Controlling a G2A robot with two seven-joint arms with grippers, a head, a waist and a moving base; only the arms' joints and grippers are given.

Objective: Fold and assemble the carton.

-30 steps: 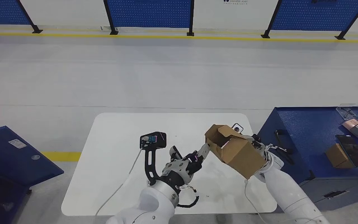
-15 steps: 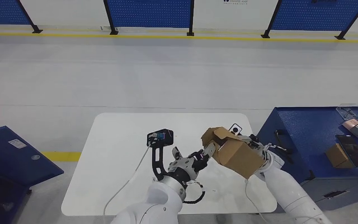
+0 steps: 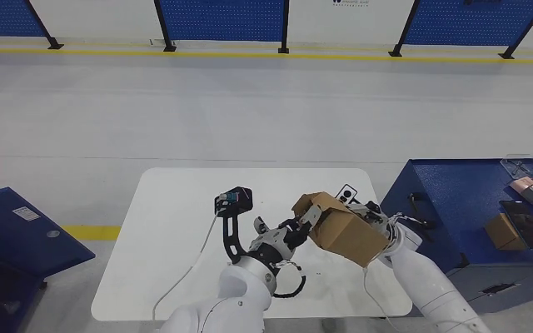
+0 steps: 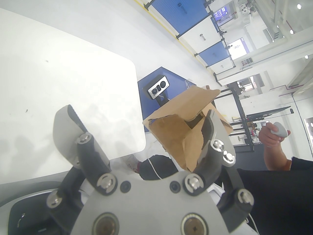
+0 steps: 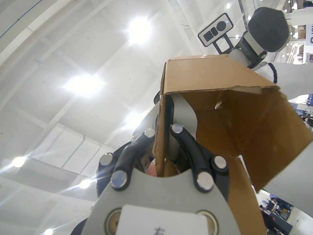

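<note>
Two grippers work on one carton. The right gripper is clenched on a side wall of the carton, one finger inside and one outside. It holds the carton tilted in the air above the table, near its right edge. The left gripper is spread wide and grasps nothing. One of its fingers lies against the flaps at the carton's open end, which faces the table's middle. The other hangs well apart over bare tabletop.

The step in hand looks like closing this end: the flaps are turned partly inward, and one stands proud. The next move probably calls for the left finger to press that flap flat across the opening. The push should run straight along the carton's length, so that the wall does not slide out of the right grip.
</note>
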